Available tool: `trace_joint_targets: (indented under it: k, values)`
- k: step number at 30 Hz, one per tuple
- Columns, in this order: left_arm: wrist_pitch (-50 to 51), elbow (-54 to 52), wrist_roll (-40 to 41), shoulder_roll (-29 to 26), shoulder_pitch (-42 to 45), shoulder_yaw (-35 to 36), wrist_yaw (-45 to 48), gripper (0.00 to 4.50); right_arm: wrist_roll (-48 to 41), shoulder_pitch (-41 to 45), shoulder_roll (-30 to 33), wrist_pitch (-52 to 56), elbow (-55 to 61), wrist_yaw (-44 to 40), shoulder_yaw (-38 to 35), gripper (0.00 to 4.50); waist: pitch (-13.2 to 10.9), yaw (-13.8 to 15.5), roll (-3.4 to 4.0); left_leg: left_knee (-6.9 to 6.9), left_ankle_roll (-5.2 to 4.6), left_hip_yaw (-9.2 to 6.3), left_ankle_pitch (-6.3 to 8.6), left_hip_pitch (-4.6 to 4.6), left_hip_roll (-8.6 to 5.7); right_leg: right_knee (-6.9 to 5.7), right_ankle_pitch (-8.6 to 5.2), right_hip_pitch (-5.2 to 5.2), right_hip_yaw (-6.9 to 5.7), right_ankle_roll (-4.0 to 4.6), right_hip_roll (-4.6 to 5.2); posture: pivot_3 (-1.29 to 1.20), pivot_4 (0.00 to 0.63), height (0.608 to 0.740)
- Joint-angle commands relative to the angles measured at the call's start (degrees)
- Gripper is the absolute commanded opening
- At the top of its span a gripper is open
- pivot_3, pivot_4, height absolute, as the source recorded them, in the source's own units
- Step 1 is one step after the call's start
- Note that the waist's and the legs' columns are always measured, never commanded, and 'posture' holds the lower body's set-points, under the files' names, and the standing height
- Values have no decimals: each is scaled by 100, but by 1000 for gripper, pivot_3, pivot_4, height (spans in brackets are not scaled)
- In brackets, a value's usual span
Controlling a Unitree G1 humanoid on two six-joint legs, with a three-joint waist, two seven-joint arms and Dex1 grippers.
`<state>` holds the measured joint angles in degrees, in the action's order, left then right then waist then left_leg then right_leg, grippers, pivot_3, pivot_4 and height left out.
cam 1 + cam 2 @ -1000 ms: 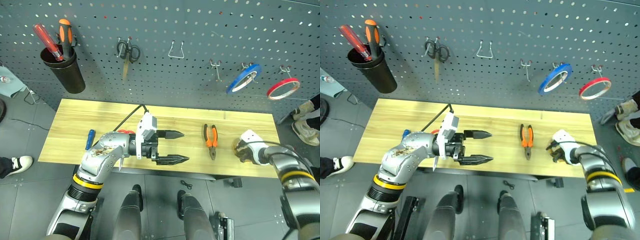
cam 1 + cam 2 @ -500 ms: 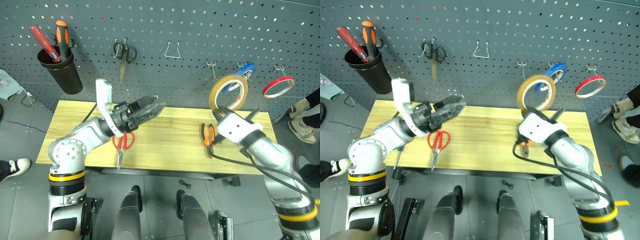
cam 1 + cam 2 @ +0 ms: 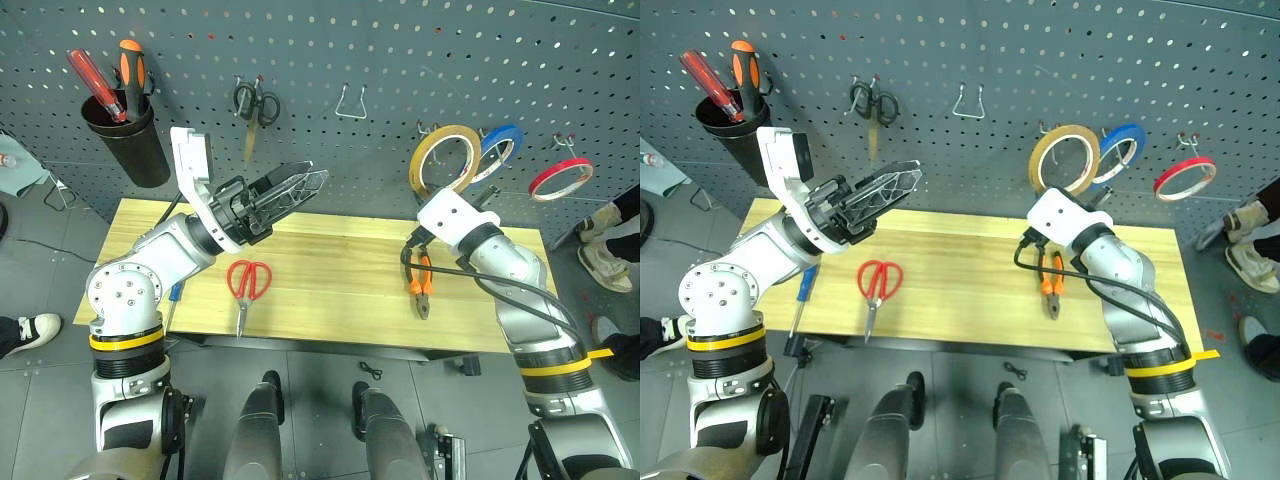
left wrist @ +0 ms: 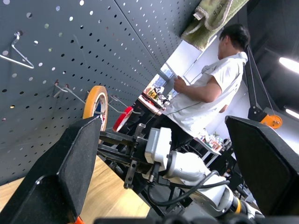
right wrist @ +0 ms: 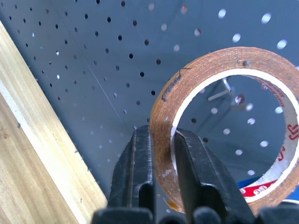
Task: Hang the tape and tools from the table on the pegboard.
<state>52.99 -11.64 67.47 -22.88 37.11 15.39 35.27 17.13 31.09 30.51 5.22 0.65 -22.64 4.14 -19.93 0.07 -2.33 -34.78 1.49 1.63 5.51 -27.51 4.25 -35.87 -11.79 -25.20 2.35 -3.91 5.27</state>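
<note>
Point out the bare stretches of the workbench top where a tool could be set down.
Widest free patch on the table: between the red-handled scissors and the pliers. Another lies along the back edge under the pegboard. The left end is crowded by the blue-handled screwdriver.

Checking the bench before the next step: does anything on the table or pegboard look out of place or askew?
Nothing looks damaged or spilled. The red-handled scissors, pliers and blue-handled screwdriver lie unhung on the table; the right gripper holds the tape at the pegboard.

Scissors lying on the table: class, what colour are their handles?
Red; the scissors show best in the left eye view.
</note>
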Motion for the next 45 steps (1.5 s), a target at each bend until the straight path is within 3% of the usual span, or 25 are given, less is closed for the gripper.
trace_joint_targets:
  k: [1,6,7,9,12,16,20,29,32,45]
  values:
    - [-36,-236,79,-101,-87,-35,87,4500,-125,-128,40,-124,247,-66,-68,2564,0,6,0,0,0,0,0,0,0,0,0,0,0,0,0,63,274,740]
    - [-43,-303,-172,-427,-421,-230,434,4500,-302,-1071,143,148,1000,-332,-249,4352,3,55,1,5,0,0,0,0,0,0,-2,-1,-1,2,1,55,286,740]
    - [-83,-324,-328,-567,-555,-335,603,4500,-378,-1297,146,277,1150,-434,-270,4434,4,59,2,5,0,-1,0,0,0,0,-2,-1,0,2,1,51,292,740]
    - [-203,-342,-649,-835,-813,-557,960,4500,-529,-1681,158,691,1370,-668,-253,4434,6,58,4,5,1,0,1,0,0,1,-2,0,0,2,2,51,292,740]
    - [-508,-410,-1272,-1379,-1254,-998,1691,4500,-1042,-1917,-178,2443,1629,-871,-417,4434,6,44,4,4,7,0,4,2,2,-1,-2,-3,0,5,1,44,302,740]
    - [-959,-444,-1883,-1920,-1645,-1415,2502,4500,-1500,-1302,-521,4240,1428,-841,-625,4434,6,-28,4,3,49,2,29,8,15,-3,-17,-14,0,40,-7,51,319,740]
    - [-1234,-288,-2205,-2088,-1663,-1558,2893,4500,-1727,-557,-626,5285,719,-655,-777,4434,6,-19,5,5,49,6,30,7,21,-2,0,-21,-2,56,-7,62,327,740]
    - [-1021,-634,-2108,-1929,-1718,-1434,2628,4500,-1785,625,-688,5373,-1469,-18,-880,4434,5,77,6,4,-7,9,-5,-38,20,-16,-9,-61,0,69,-7,100,363,740]
    - [-889,-813,-1999,-1934,-1784,-1361,2535,4500,-1841,776,-703,5309,-1919,117,-900,4434,4,80,7,4,-14,2,-9,-80,17,-32,1,-105,1,35,-11,112,373,740]
    - [-728,-1014,-1830,-1904,-1799,-1228,2289,4500,-1914,1261,-813,4543,-3497,275,-765,4434,-14,74,24,2,-17,1,-8,-74,17,-32,-13,-102,3,13,-12,134,399,740]
